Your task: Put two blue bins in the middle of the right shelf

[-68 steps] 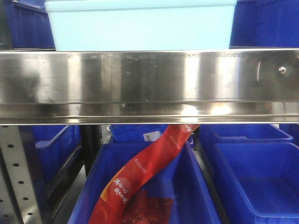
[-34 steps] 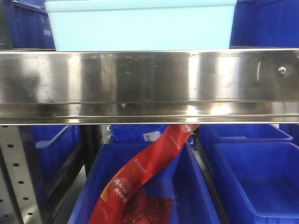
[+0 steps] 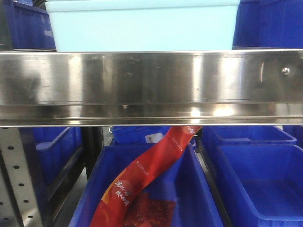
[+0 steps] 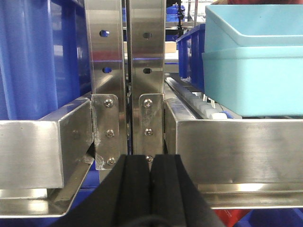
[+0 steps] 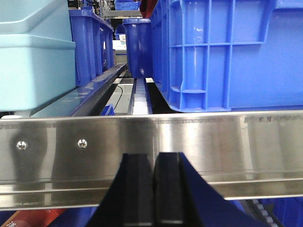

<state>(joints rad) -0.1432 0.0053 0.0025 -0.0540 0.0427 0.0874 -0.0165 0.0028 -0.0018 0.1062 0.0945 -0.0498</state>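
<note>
Here the left gripper (image 4: pixel 150 170) has its two black pads pressed together with only a thin seam between them, and nothing is held. It hangs in front of the two grey perforated uprights (image 4: pixel 127 71), just at the joint where two steel rails meet. The right gripper (image 5: pixel 154 182) is the same: pads closed on each other, no object between, and it stands just before the shiny front rail (image 5: pixel 189 142).

Behind the rail, on the shelf tier (image 3: pixel 151 85), sit the pale blue bins (image 3: pixel 144 26). In the left wrist view they show as two, one nested in the other (image 4: pixel 255 61), the upper rim standing a little above the lower rim. They rest upright with the open side up, on the roller track (image 4: pixel 201 101). In the front view the broad side faces the camera and lies parallel to the rail, so the long axis seems to run left to right along the shelf; how deep the bins go I cannot tell. The right wrist view catches only their corner (image 5: pixel 35 52) at the left edge.

Dark blue crates (image 5: pixel 222 52) stand beside the bins on the same tier. On the tier below there are more dark blue crates (image 3: pixel 255 179), and one holds a long red packet (image 3: pixel 142 179) leaning diagonally.
</note>
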